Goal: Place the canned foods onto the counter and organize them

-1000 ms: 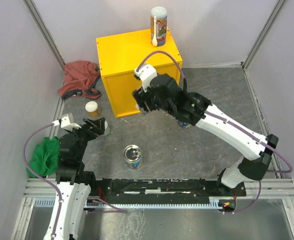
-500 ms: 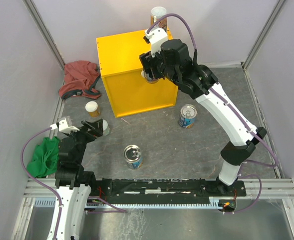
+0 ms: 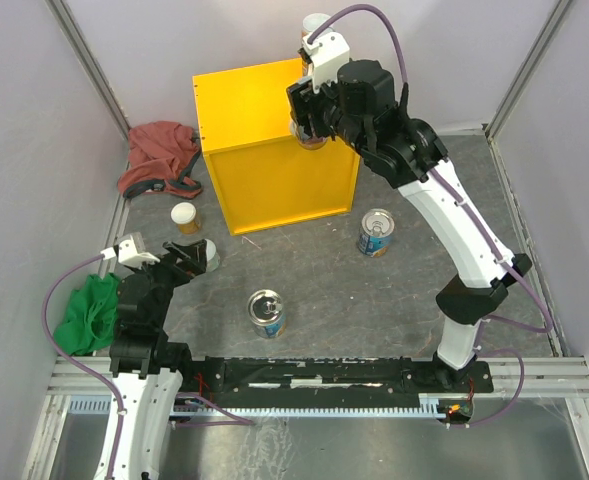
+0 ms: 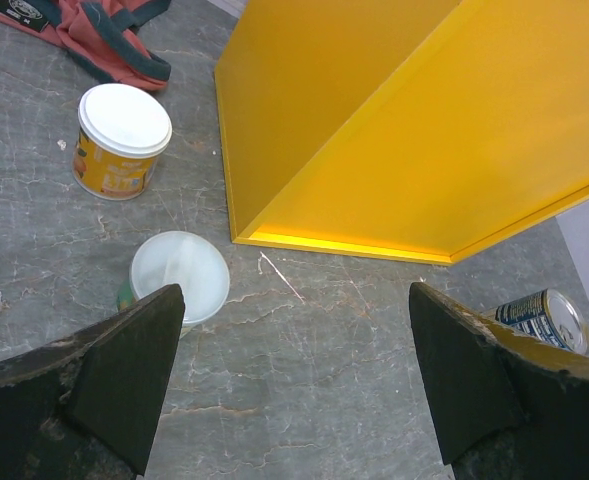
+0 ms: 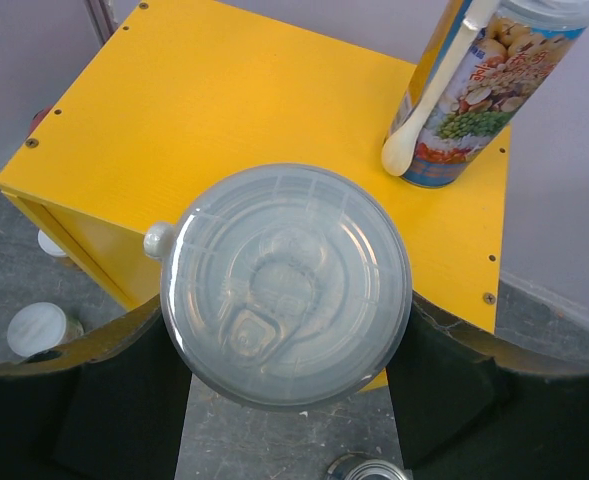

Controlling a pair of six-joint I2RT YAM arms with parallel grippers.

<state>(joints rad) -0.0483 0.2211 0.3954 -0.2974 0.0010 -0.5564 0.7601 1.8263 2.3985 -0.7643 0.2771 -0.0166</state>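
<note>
One clear-lidded can (image 5: 286,285) is up in the air. The right gripper (image 3: 308,120) is clamped on its round sides. The can hangs over the near right edge of the yellow counter box (image 3: 249,105). A tall can with a spoon (image 5: 474,90) stands on the far right corner of the box top.

Four more are down on the floor: an orange white-lidded can (image 4: 122,135), a short white-lidded can (image 4: 179,275), and two blue tins (image 3: 376,232) (image 3: 267,312). The left gripper (image 4: 294,295) holds nothing. Its fingers are wide apart, well above the floor, with the short can just beside one of them.

I think these cans are hard and a bit heavy, with smooth sides that could slip. It looks best to hold one round the middle, not by the thin lid, which might pop off. It should also stay upright.
</note>
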